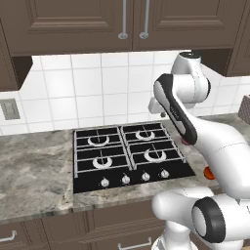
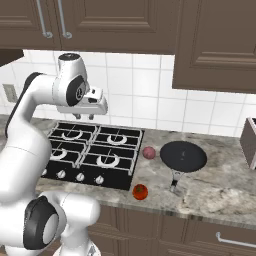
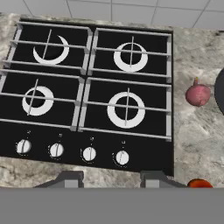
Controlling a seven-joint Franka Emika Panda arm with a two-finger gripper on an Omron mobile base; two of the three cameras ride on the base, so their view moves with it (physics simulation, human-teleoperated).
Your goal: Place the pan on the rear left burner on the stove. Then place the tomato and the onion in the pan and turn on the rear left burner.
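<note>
Right base view: pan (image 2: 183, 155) black, round, shallow (short handle toward front).

Even, bright, sharp rendered light

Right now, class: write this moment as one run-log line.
hand: above stove, holding nothing | pan: on counter, right of stove | onion: beside pan | tomato: counter front | rear left burner: bare

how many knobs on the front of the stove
4, in a row along the stove's front edge: far-left knob, second knob, third knob, far-right knob. None seem hidden.
</note>
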